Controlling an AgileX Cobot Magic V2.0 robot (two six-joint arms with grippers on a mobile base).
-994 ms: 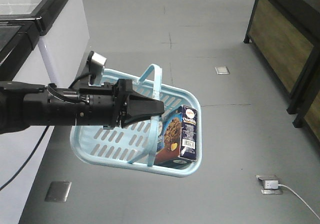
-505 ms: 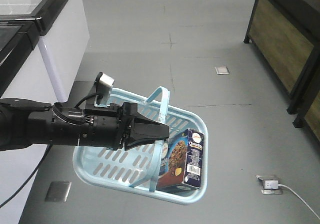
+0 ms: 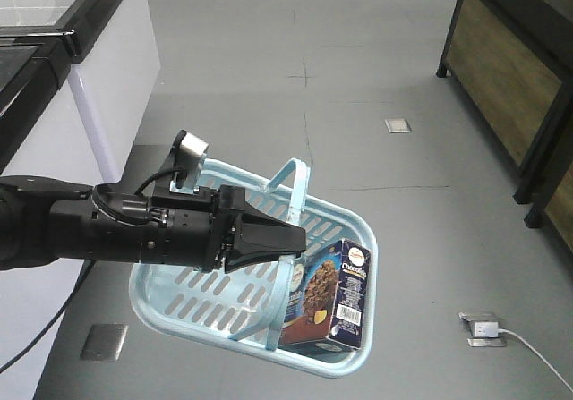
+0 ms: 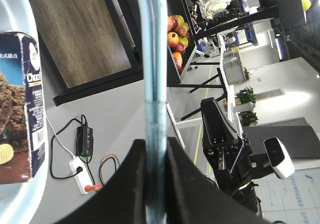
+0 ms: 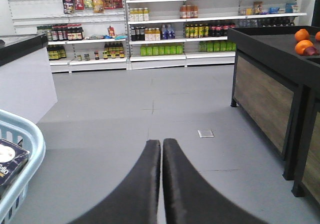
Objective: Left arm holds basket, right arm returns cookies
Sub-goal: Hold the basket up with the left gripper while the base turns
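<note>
Cookies [image 3: 327, 294] box reading "Choc…" stands in basket [image 3: 152, 297]; left jaws clamp its handle [image 3: 292, 174], right jaws pressed together.

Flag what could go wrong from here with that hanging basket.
The light blue slotted plastic basket hangs by a thin handle pinched in the left gripper; it could swing or slip. The basket tilts, and the dark navy cardboard cookie box leans in its low corner; it may tip out.

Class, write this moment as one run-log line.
left gripper: shut on basket handle | cookies: inside basket | right gripper: shut, empty
</note>
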